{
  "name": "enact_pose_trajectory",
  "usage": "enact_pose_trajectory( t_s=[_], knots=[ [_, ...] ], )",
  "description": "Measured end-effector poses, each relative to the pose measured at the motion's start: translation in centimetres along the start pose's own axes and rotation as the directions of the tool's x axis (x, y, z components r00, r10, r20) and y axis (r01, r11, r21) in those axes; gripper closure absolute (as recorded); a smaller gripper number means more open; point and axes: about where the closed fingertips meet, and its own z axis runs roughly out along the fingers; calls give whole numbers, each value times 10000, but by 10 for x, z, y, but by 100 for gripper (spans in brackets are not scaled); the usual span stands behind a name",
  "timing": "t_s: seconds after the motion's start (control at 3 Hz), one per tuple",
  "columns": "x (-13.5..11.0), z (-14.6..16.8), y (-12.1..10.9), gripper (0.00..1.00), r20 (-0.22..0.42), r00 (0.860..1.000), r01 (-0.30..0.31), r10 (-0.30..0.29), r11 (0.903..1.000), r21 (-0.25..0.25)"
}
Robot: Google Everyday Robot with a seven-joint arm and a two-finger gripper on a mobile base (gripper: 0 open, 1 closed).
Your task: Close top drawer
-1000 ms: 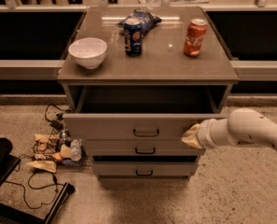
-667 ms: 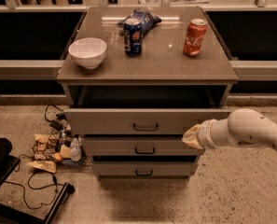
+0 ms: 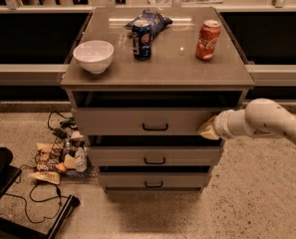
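While the gripper (image 3: pixel 208 128) sits against the right end of the top drawer (image 3: pixel 122 119) front, clenched, the drawer juts out under the counter (image 3: pixel 172 59). Stiff flat panel, probably slides easy; push nearer the handle (image 3: pixel 155 127).

Dim; countertop (image 3: pixel 177 59) glare; claw (image 3: pixel 207 129) at top drawer (image 3: pixel 132 119) front.

The brown cabinet top (image 3: pixel 177 66) carries a white bowl (image 3: pixel 93 55) at front left. A blue can (image 3: pixel 141 39) stands just in front of what looks like a crumpled blue snack bag (image 3: pixel 152 20), and a red can (image 3: pixel 208 33) stands at right. The gripper (image 3: pixel 207 129) is below the top's right front corner.
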Motion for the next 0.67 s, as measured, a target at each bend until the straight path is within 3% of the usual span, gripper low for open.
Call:
enact_pose_trajectory(
  t_s=[0.67],
  knots=[
    [0, 0, 0, 100, 0, 10000, 0, 0, 10000, 0]
  ],
)
